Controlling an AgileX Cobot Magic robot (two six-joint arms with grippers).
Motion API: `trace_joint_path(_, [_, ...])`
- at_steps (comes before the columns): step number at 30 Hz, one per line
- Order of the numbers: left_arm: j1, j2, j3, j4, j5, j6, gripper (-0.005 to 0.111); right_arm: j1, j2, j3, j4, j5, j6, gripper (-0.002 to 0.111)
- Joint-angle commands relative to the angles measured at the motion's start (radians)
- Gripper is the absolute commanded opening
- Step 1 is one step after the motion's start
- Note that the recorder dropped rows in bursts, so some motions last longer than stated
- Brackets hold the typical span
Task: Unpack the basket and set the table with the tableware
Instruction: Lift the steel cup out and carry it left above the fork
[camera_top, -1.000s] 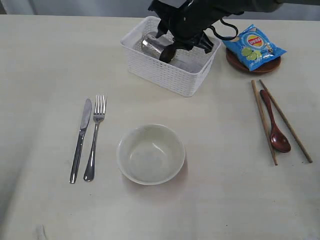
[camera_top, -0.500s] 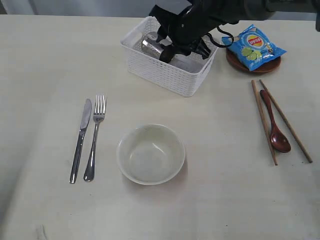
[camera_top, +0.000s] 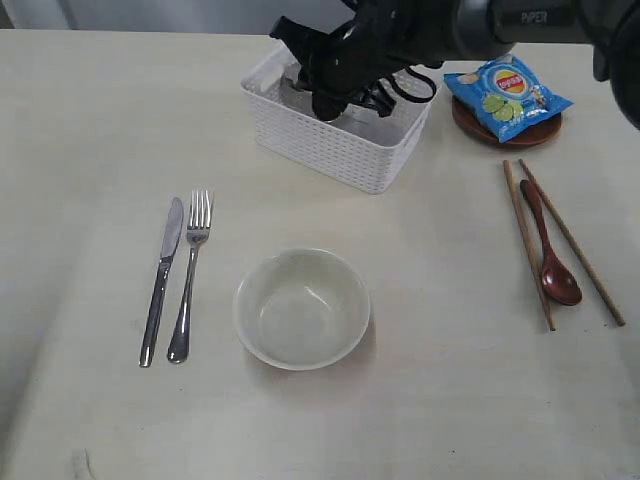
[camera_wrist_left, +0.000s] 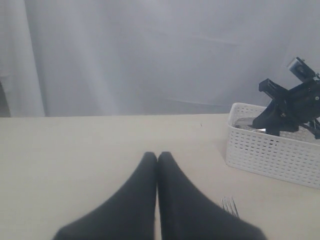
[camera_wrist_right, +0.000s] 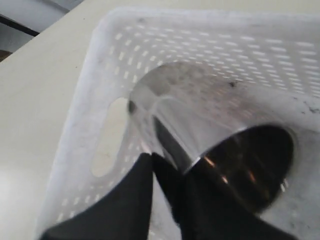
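- A wide cream-white table fills the exterior view, and a pale grey curtain hangs behind its far edge.
- The right gripper reaches down into the basket. Its two dark fingers stand close together, with only a narrow slit between them.
- One finger lies against the wall of the cup, just beside its rim. We cannot tell whether that wall is pinched between the fingers or only touched.
- The left gripper hangs over bare tabletop, well apart from the basket. Its fingers are pressed together with nothing between them.
- The cup lies on its side on the basket floor, at the end with the handle cut-out. Its dark mouth is turned towards the right wrist camera.
- The cup is shiny steel with a smooth round wall that mirrors the white lattice.
- The basket is white and perforated and sits near the far edge of the tabletop, about midway along it.
- On the tabletop a pale bowl stands towards the near edge, with the fork and knife side by side to its left.
- Towards the right edge the wooden spoon lies between two chopsticks.
- Beyond them, a blue crisp packet rests on a brown plate.
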Motion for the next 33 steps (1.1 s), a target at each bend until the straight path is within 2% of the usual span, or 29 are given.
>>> trace_joint_path(1, [-0.002, -0.004, 0.003, -0.004, -0.007, 0.001, 0.000, 0.000, -0.011, -0.003, -0.016, 0.011, -0.064, 0.000])
trace_joint_path(10, [-0.002, -0.004, 0.003, 0.002, -0.007, 0.001, 0.000, 0.000, -0.153, -0.003, -0.096, 0.091, -0.166, -0.001])
trace_joint_path(14, [-0.002, -0.004, 0.003, 0.002, -0.007, 0.001, 0.000, 0.010, -0.251, -0.030, -0.086, 0.205, -0.273, -0.001])
trace_joint_path(17, [-0.002, -0.004, 0.003, 0.002, -0.007, 0.001, 0.000, 0.057, -0.244, -0.215, -0.086, 0.470, -0.373, -0.001])
trace_joint_path(20, [-0.002, -0.004, 0.003, 0.002, -0.007, 0.001, 0.000, 0.112, -0.176, -0.403, -0.108, 0.626, -0.387, -0.001])
trace_joint_path(26, [-0.002, -0.004, 0.003, 0.002, -0.007, 0.001, 0.000, 0.252, 0.037, -0.681, -0.336, 0.914, -0.360, -0.001])
trace_joint_path(33, [-0.002, -0.004, 0.003, 0.002, -0.007, 0.001, 0.000, 0.306, 0.187, -0.885, -0.388, 0.961, -0.353, -0.001])
